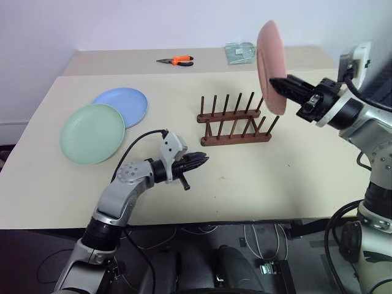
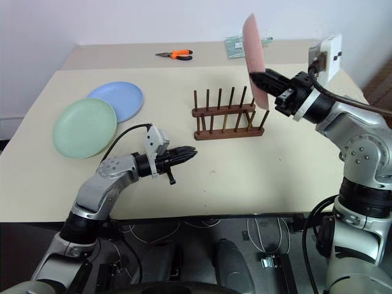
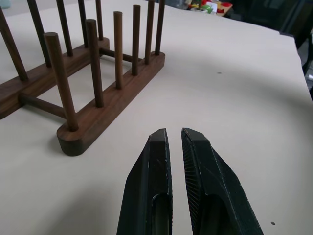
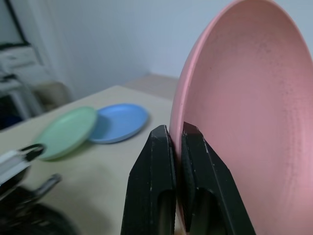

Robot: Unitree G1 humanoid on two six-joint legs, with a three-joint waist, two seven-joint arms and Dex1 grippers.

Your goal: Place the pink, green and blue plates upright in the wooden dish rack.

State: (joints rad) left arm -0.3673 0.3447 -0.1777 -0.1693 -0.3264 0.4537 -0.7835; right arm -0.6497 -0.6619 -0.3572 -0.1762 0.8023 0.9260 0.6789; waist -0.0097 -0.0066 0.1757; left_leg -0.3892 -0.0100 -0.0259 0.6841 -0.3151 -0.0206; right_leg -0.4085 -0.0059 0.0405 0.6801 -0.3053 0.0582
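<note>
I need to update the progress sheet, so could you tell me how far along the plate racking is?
Nothing is racked yet: the wooden dish rack stands empty. In hand: the right end effector is shut on the pink plate's rim, holding it on edge in the air by the rack's right end. Left to do: slot it in, then the green plate and blue plate, both lying flat on the table.

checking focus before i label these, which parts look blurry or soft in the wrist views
Right wrist view: the round green plate and round blue plate lie soft in the background, while the black fingers and the rim of the upright round pink plate are sharp. Left wrist view: the dark brown wooden dish rack and fingers are crisp; the clutter past the table's far edge blurs.
</note>
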